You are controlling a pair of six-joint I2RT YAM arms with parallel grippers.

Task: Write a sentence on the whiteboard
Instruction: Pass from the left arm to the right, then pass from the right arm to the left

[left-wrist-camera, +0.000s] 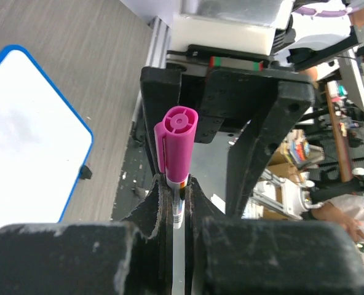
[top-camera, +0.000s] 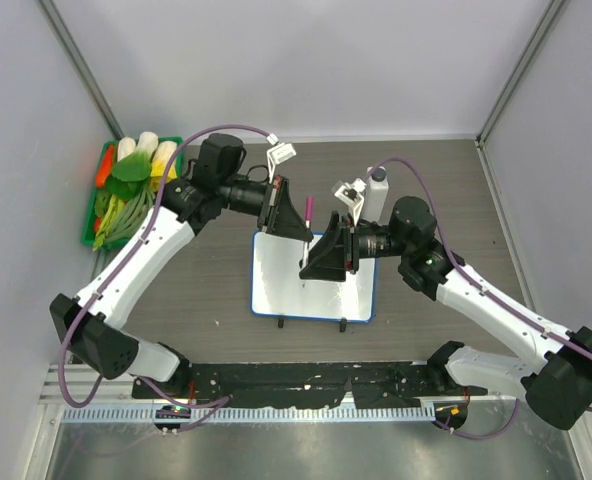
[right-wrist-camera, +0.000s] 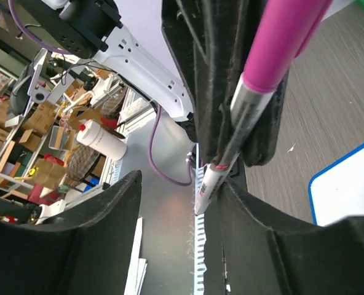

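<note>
The whiteboard (top-camera: 276,290), white with a thin blue rim and two black clip feet, lies flat mid-table; its corner shows in the left wrist view (left-wrist-camera: 28,153). The face I see is plain white, and no sentence is written yet. My left gripper (top-camera: 298,222) (left-wrist-camera: 174,184) is shut on a marker with a pink cap (left-wrist-camera: 177,144), held above the board's far edge. My right gripper (top-camera: 314,262) (right-wrist-camera: 182,184) stands round the marker's lower white end (right-wrist-camera: 208,187). Its jaws are apart, and that end rests against the right finger (right-wrist-camera: 280,246).
A green basket (top-camera: 88,225) of vegetables sits at the far left corner. A white bottle with a grey cap (top-camera: 377,195) stands behind the right arm. A black rail (top-camera: 306,380) runs along the near edge. Grey walls close in the left, right and back.
</note>
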